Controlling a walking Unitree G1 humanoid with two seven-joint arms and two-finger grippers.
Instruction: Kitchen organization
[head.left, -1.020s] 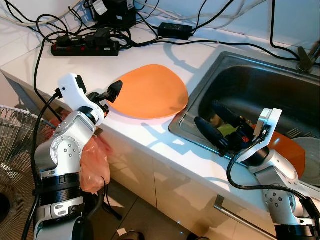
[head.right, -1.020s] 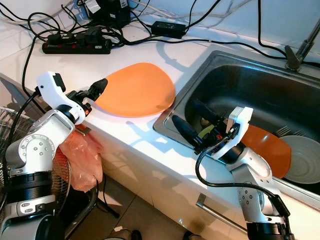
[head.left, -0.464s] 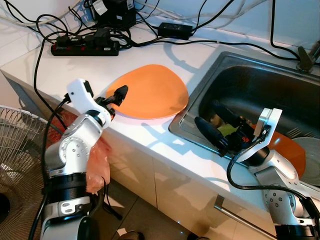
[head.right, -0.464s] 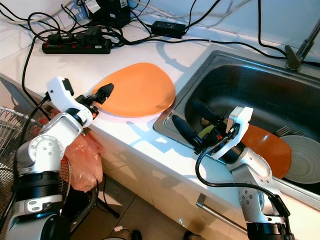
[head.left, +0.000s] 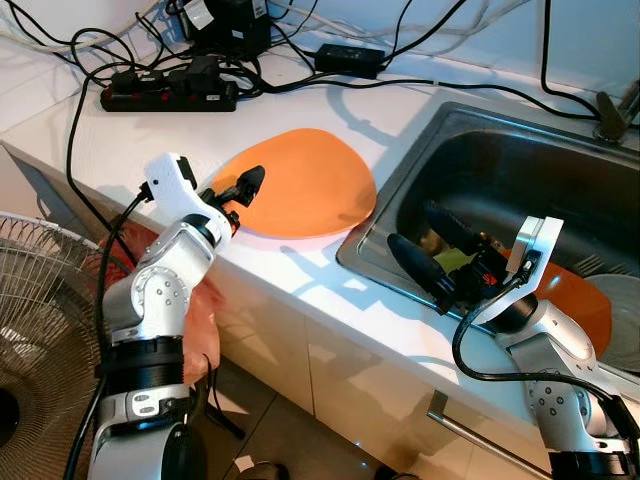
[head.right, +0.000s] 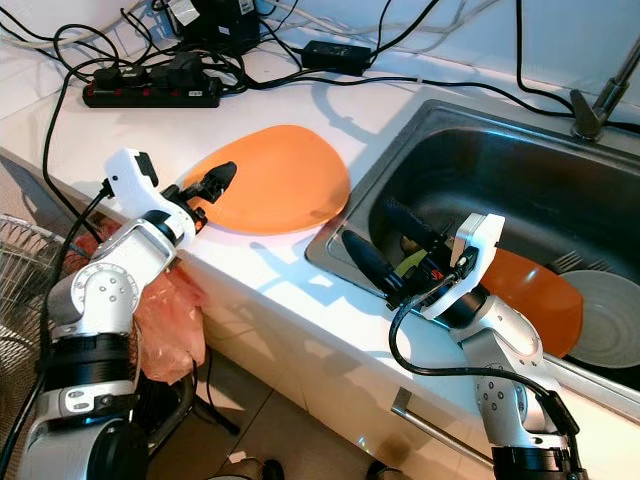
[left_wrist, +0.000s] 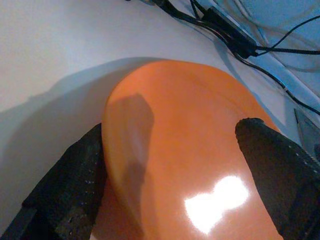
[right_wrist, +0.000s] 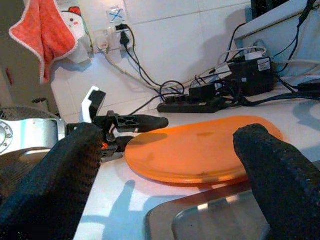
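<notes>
The large flat orange plate (head.left: 300, 183) is lying on the white countertop (head.left: 330, 275), its right rim touching the edge of the stainless steel sink (head.left: 420, 150). Left of the plate, the left gripper (head.left: 240, 187) is hovering at the rim with fingers spread. Behind the plate, a black power strip (head.left: 170, 95) and tangled black cables (head.left: 300, 50) are crowding the counter. In front of it bare counter is offering room. Right of the plate, the right gripper (head.left: 425, 245) is spanning the sink's near corner, and what looks like dishes (head.right: 590, 320) are filling the basin floor.
</notes>
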